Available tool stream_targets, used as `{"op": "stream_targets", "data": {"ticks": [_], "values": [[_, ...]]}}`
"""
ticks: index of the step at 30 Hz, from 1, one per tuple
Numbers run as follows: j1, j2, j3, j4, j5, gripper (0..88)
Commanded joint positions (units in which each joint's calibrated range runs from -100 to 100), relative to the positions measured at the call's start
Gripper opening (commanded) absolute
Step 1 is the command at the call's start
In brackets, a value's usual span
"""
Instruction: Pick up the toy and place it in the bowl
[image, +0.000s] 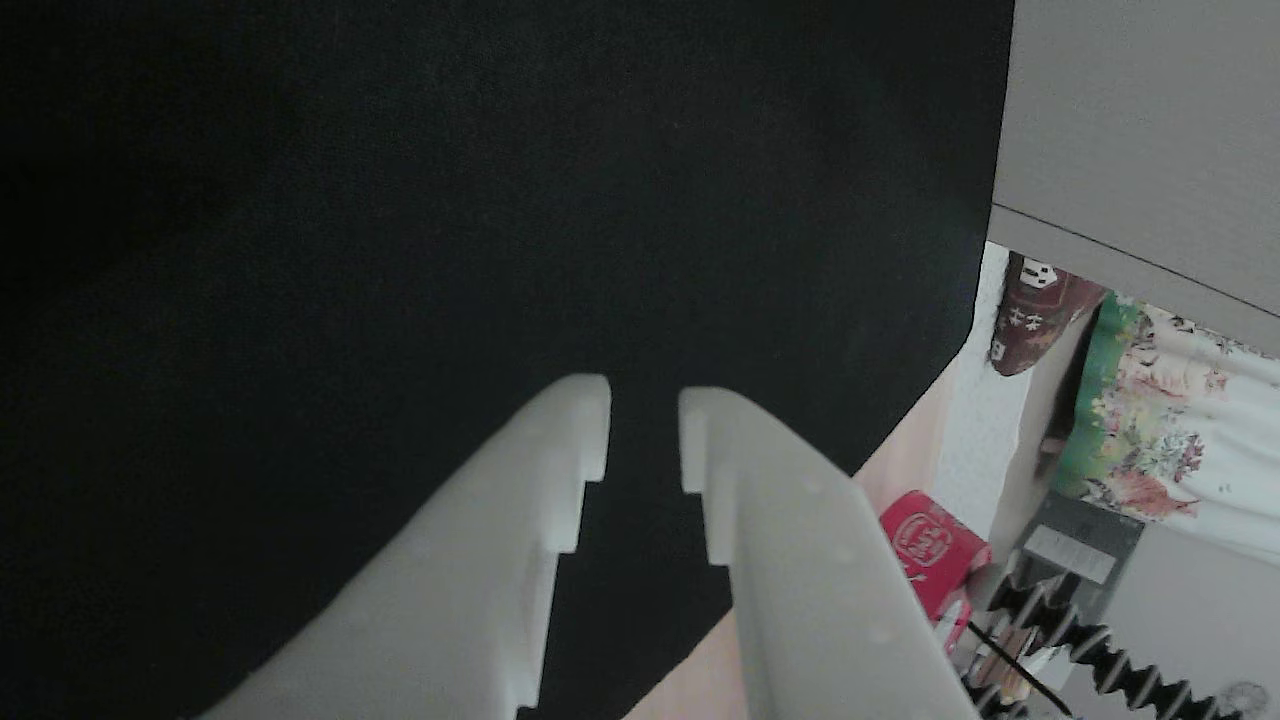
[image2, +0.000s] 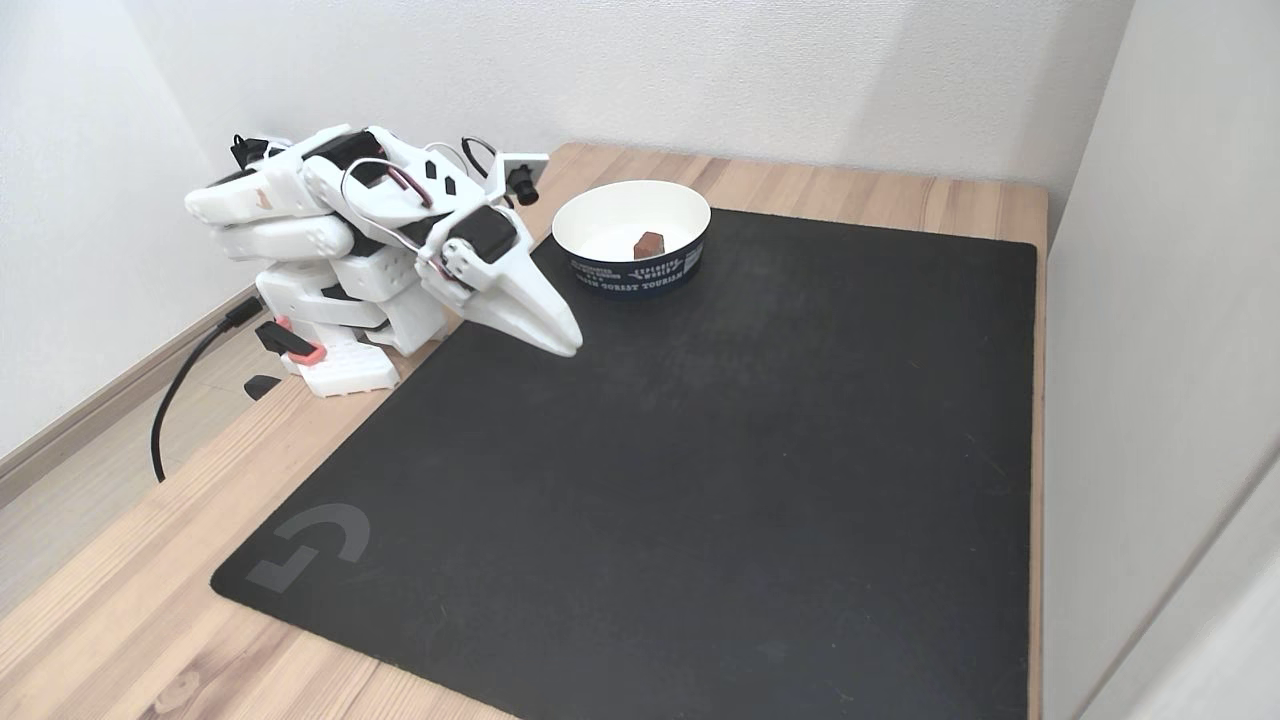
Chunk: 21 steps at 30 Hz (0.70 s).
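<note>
Toy (image2: 649, 244) is seen resting inside the bowl (image2: 672, 203), so placement looks done. End effector (image2: 566, 343) is folded low over the black mat (image2: 700, 450), well apart from the bowl; fingers (image: 570, 440) are slightly parted with nothing held. Residual risk is judged small: the bowl could be clipped and shifted on the tabletop (image2: 800, 185) if the arm is swung out carelessly

Matt black mat (image2: 700, 480) on grained wood table (image2: 120, 620); smooth white plastic arm (image2: 340, 220).
</note>
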<state>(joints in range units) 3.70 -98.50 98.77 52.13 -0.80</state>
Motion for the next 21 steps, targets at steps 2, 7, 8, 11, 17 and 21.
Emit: {"op": "stream_targets", "data": {"ticks": [2,7,8,11,17,21], "values": [[0.35,-0.83,0.78,1.04,0.33,2.4],[0.27,-0.83,0.78,1.04,0.43,2.7],[0.27,-0.83,0.78,1.04,0.38,2.6],[0.27,-0.83,0.78,0.87,0.33,2.5],[0.19,-0.75,0.78,0.79,0.33,2.5],[0.19,-0.75,0.78,0.79,0.33,2.5]]}}
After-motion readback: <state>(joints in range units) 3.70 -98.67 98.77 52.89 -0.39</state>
